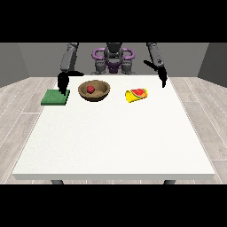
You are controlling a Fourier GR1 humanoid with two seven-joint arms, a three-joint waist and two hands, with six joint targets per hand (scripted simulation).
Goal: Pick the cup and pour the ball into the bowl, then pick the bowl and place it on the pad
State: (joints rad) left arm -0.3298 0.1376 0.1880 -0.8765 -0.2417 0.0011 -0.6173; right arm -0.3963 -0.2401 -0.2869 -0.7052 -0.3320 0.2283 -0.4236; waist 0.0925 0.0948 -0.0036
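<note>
Pouring looked done: ball (90,89) sat in bowl (94,91), cup (136,95) lay tipped; bowl-to-pad (55,98) move remained. Finger state of both hands (63,82) (162,76): could not tell.

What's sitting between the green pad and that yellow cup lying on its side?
In the front view, the brown bowl sits between the green pad and the tipped yellow cup, with a red ball inside it.

Colours on the white table (115,142)

A brown round wooden bowl (94,91) holds a small red ball (90,89); the flat square pad (55,98) is dark green; the tipped cup (136,95) is yellow with a red picture on its outside; both hands are black.
</note>
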